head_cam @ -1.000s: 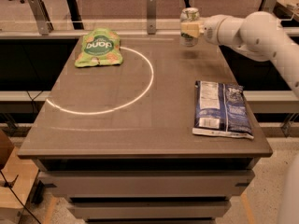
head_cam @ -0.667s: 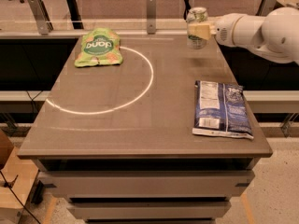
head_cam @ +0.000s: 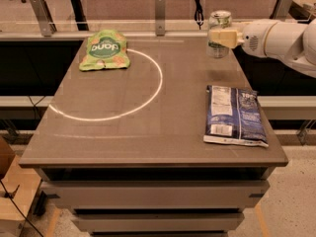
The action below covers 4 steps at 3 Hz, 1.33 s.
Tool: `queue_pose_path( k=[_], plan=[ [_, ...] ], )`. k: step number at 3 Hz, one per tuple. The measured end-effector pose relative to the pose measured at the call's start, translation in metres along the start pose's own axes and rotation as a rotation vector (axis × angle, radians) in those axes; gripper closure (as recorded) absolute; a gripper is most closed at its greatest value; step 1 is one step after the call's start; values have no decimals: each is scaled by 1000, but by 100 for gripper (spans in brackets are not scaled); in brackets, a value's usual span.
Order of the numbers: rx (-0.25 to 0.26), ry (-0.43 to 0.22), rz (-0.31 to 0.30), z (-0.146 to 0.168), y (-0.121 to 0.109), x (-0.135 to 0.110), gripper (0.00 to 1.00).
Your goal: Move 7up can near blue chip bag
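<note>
The 7up can [head_cam: 218, 31] is upright at the far right of the table top, silvery with green markings and a metal top. My gripper [head_cam: 220, 37] reaches in from the right and its cream fingers [head_cam: 223, 37] are closed around the can's middle. The blue chip bag [head_cam: 234, 114] lies flat near the table's right front edge, dark blue with a white label panel, well in front of the can.
A green rounded snack bag [head_cam: 104, 49] lies at the far left. A white circle [head_cam: 148, 85] is marked on the grey table [head_cam: 123, 137]. A rail with metal posts [head_cam: 159, 6] runs behind the table. My white arm [head_cam: 281, 41] extends over the right edge.
The arm has shifted to the right with the can in its grip. The two bags have not moved.
</note>
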<state>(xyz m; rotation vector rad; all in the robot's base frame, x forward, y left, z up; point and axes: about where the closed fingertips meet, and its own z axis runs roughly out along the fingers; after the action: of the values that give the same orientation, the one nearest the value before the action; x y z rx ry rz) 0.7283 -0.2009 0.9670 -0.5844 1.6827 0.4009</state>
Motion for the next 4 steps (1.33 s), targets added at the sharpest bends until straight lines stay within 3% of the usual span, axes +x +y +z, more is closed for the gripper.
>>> queue_pose_path(
  k=[2,4],
  plan=[
    [14,37,24,-16,5,22,100],
    [35,20,59,-37,12,56,58]
  ],
)
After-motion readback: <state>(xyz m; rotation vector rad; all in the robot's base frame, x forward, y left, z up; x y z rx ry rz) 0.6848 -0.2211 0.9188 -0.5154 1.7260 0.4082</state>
